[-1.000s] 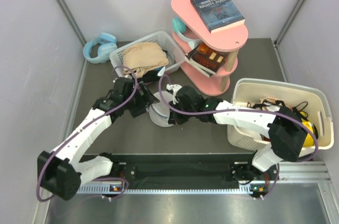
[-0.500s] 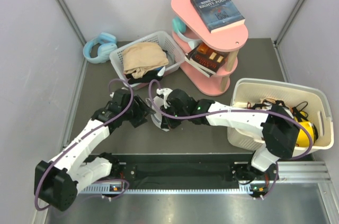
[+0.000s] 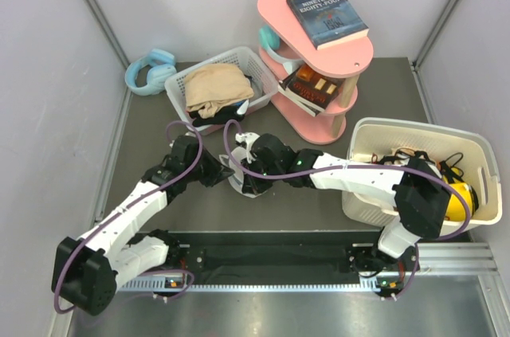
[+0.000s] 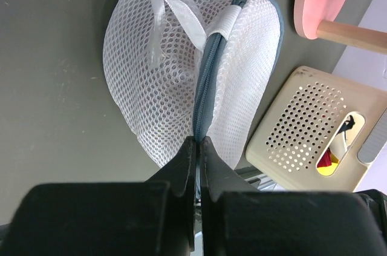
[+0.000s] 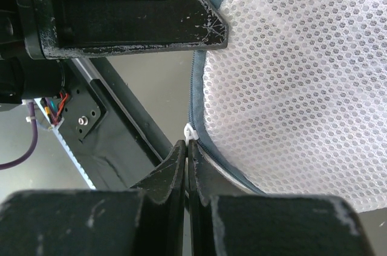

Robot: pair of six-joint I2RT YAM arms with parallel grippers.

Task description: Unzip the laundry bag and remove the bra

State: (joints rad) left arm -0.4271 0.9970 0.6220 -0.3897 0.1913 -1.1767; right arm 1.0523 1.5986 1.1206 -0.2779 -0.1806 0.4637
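Note:
The laundry bag (image 4: 163, 68), a white mesh dome with a blue-teal zipper band (image 4: 205, 86), lies on the dark table between both arms; in the top view only a sliver of the laundry bag (image 3: 237, 182) shows. My left gripper (image 4: 198, 142) is shut on the zipper band at the bag's near edge. My right gripper (image 5: 187, 144) is shut on the small white zipper pull (image 5: 191, 131) at the rim of the bag (image 5: 302, 80). In the top view the left gripper (image 3: 221, 171) and right gripper (image 3: 245, 174) meet over the bag. The bra is hidden.
A white slatted basket (image 3: 249, 56) with beige cloth (image 3: 213, 86) stands behind the bag. Right of it is a pink shelf (image 3: 351, 54) with books. Blue headphones (image 3: 150, 70) lie at the back left. A cream tub (image 3: 414, 125) sits on the right.
My left gripper has closed on the bag's zipper band. Both grippers and the bag have shifted slightly toward the arm bases.

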